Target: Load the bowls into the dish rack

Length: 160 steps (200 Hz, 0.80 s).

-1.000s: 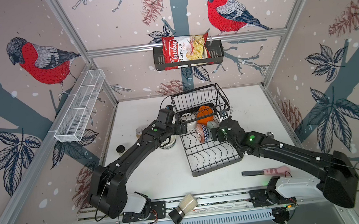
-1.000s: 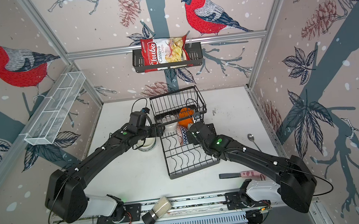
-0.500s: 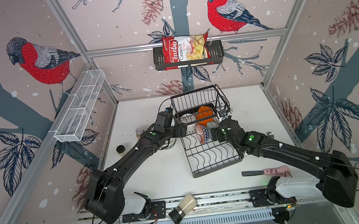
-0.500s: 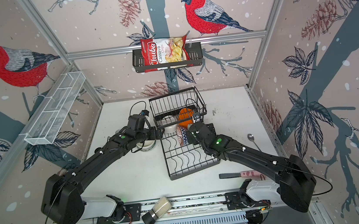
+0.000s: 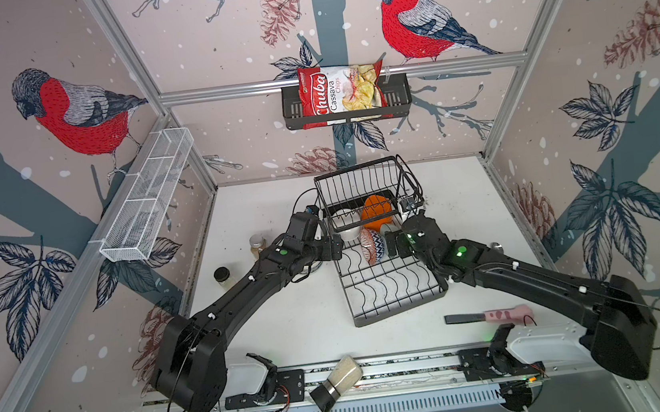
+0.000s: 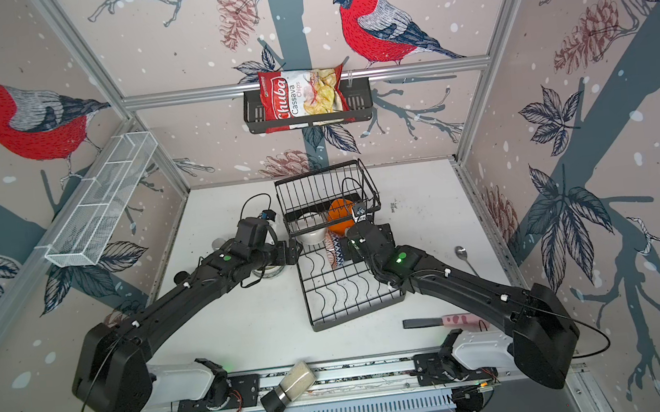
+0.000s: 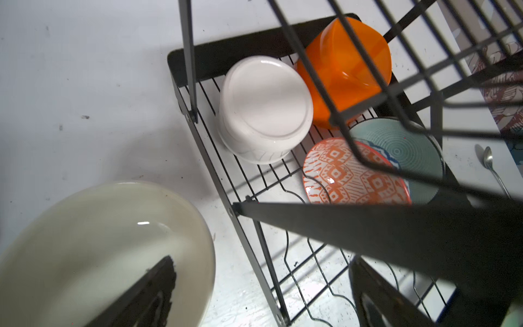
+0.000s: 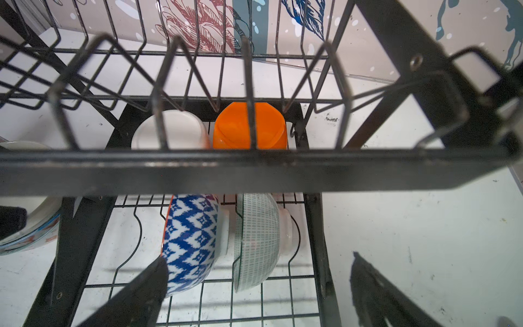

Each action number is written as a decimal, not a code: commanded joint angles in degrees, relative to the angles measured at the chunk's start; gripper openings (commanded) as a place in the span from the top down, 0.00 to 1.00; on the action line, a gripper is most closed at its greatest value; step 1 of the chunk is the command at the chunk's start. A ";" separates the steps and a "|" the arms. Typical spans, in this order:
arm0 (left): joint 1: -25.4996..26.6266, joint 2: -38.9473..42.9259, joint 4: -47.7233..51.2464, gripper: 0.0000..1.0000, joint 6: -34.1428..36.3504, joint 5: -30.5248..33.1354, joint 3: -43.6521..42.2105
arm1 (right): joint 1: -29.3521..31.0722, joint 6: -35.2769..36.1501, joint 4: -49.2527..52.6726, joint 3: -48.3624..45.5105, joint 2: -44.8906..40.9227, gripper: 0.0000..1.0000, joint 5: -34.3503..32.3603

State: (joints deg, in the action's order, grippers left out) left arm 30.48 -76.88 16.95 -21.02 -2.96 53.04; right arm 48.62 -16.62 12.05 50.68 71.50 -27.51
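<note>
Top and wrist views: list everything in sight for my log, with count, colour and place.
dish rack: one, black wire, table centre.
orange bowl: one, orange, rack's back end.
white bowl: one, white, upturned beside it.
blue-patterned bowl: one, blue-white, on edge in rack.
green-patterned bowl: one, green-white, on edge beside it.
cream bowl: one, cream inside, table, left of rack.
glass jars: two, clear, table's left side.
shaker: one, black-capped, front rail.
knife: one, pink-handled, table front right.
spoon: one, silver, table's right edge.
chips bag: one, red-white, in wall basket.
wall basket: one, black, back wall.
mesh shelf: one, white, left wall.
left gripper: one, black, open, above cream bowl.
right gripper: one, black, open, by patterned bowls.
</note>
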 commanded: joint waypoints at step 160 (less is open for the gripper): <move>-1.45 6.53 19.71 0.26 -10.97 21.65 -0.60 | 0.07 -0.28 -0.89 1.24 2.67 0.01 0.43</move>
State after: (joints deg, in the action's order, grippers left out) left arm 29.61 -68.53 32.82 -30.02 15.05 51.42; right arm 48.64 -16.62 12.12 51.51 74.04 -26.85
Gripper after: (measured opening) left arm 0.754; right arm 0.991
